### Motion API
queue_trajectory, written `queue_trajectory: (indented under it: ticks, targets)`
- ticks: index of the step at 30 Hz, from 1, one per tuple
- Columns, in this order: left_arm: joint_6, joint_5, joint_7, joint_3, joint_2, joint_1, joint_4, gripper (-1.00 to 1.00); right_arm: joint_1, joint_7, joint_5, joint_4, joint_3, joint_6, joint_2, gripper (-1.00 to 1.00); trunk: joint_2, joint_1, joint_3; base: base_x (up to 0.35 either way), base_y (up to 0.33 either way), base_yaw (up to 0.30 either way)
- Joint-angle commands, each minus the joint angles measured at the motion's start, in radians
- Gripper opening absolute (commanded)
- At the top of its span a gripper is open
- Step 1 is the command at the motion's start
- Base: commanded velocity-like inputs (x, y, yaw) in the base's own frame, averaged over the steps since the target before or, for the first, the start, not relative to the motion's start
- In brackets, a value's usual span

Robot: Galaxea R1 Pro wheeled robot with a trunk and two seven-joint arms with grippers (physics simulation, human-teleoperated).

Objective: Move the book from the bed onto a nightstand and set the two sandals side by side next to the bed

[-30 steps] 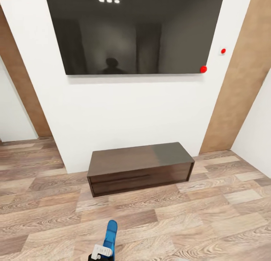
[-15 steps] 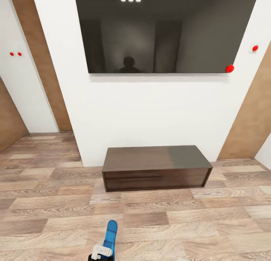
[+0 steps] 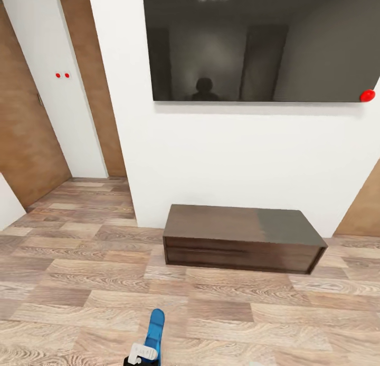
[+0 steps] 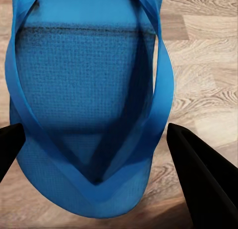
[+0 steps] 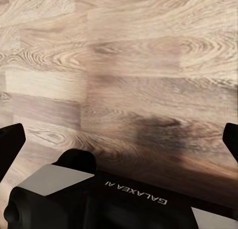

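Note:
One bright blue sandal sticks up at the bottom edge of the head view, with my left gripper shut on it. In the left wrist view the sandal spans the gap between the two black fingers of the left gripper, above the wood-plank floor. My right gripper is open, its fingertips at the picture's two sides with bare floor between them. The book, the bed and the nightstand are out of view.
A long low dark brown bench stands against a white wall under a big dark wall screen. Brown wood panels and a passage open at the left. Wood-plank floor lies between me and the bench.
The whole head view has shifted: bench and screen slid to the right and the left passage came into sight, so the camera turned left. The sandal stays in my left gripper.

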Motion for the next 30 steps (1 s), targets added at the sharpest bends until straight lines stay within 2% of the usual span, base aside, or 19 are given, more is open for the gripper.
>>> queue_trajectory:
  ticks: [1,13,21,30]
  targets:
    - [-0.006,-0.002,0.001,-0.002,0.0,-0.001,0.001,-1.0,0.0,0.002,-0.011,-0.002,0.008,0.007,-0.001,1.0,0.0,0.0,-0.001,0.0,0.0,0.275]
    - [-0.006,-0.002,0.001,-0.002,0.0,-0.001,0.001,-1.0,0.0,0.002,-0.011,-0.002,0.008,0.007,0.0,1.0,0.0,0.0,-0.007,0.0,0.0,0.272]
    - [-0.006,-0.002,0.001,-0.002,0.0,-0.001,0.001,-1.0,0.0,0.002,-0.011,-0.002,0.008,0.007,0.0,1.0,0.0,0.0,-0.008,0.0,0.0,0.1]
    - [-0.006,-0.002,0.001,-0.002,-0.001,-0.001,0.001,-1.0,0.0,0.002,-0.011,-0.002,0.008,0.007,-0.001,1.0,0.0,0.0,-0.008,0.0,0.0,0.259]
